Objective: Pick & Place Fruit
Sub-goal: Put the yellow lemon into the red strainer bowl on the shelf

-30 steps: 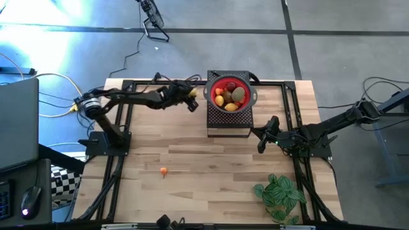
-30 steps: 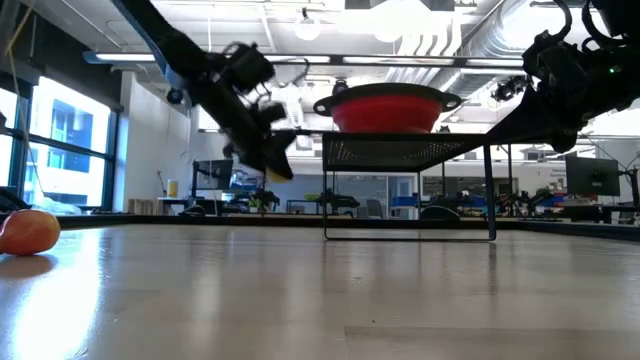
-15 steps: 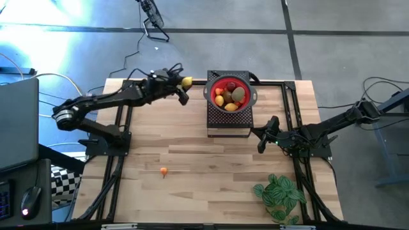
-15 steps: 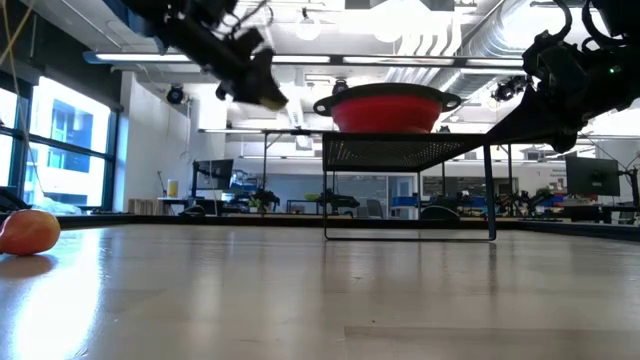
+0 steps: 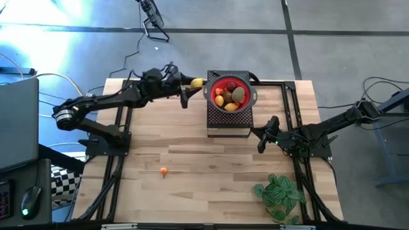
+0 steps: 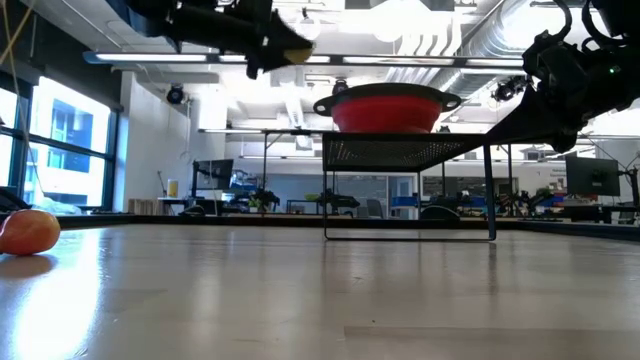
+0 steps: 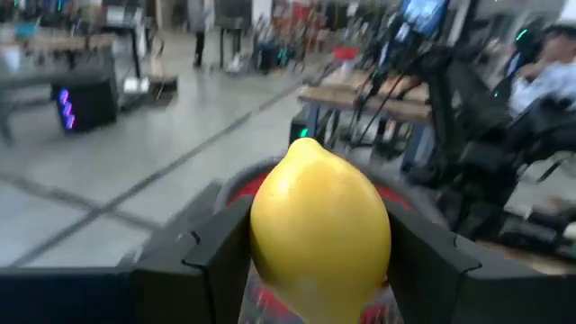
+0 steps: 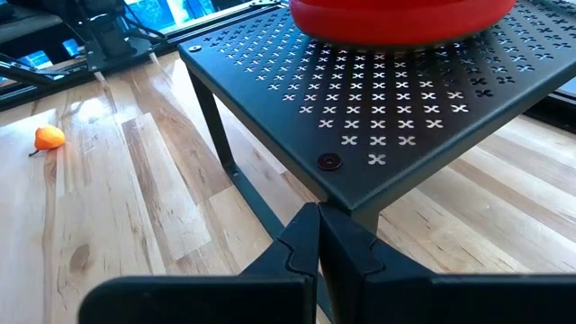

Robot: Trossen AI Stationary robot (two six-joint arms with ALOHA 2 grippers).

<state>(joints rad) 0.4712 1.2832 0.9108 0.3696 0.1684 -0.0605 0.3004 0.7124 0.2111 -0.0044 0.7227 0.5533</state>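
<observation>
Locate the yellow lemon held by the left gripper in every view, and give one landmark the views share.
High view: the lemon sits just left of the red bowl's rim, in the left gripper.
Low view: lemon near the top, above and left of the bowl.
Left wrist view: lemon centre, between the fingers.
Right wrist view: not in it.
Shared landmark: the red bowl.

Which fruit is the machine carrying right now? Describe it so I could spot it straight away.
Find the red bowl on the black perforated stand at the table's far edge. Just beside the bowl's rim, the left pincer holds a yellow lemon in the air. Unlike the fruits lying in the bowl and the small orange one on the wood, it is clamped between two dark fingers.
</observation>
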